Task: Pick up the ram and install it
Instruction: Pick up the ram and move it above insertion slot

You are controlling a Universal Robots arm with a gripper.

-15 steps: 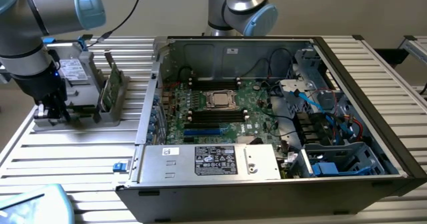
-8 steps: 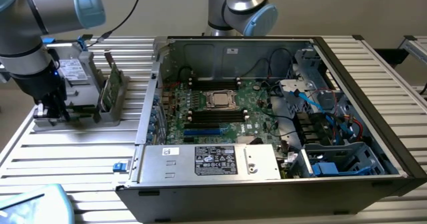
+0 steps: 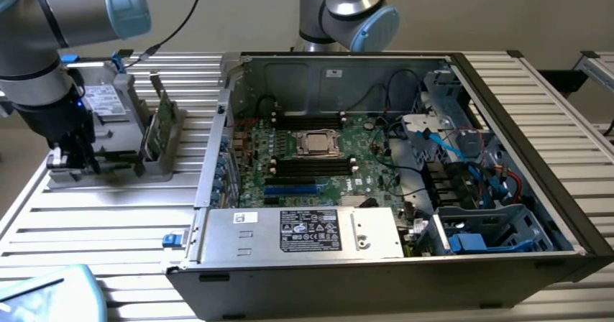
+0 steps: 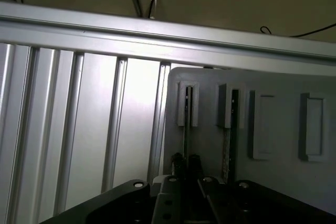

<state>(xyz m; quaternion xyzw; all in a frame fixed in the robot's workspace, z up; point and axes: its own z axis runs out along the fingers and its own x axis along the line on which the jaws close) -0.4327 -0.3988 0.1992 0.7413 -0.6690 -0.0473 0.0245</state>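
Note:
The ram (image 4: 186,135) is a thin stick seen edge-on in the wrist view, standing in a slot of the grey holder (image 4: 278,98). My gripper (image 4: 186,162) is shut on the ram, a dark fingertip (image 4: 177,161) pressing on either side of its edge. In the exterior view the gripper (image 3: 75,160) reaches down into the holder (image 3: 158,165) at that view's left, well apart from the open computer case (image 3: 537,121). The black memory slots (image 3: 309,165) lie beside the processor on the motherboard.
A second thin stick (image 4: 227,140) stands in the neighbouring slot. The holder also carries a silver hard drive (image 3: 101,103) and a broader green card (image 3: 163,121). Another arm (image 3: 346,13) stands behind the case. The slatted table (image 3: 106,228) surrounds everything.

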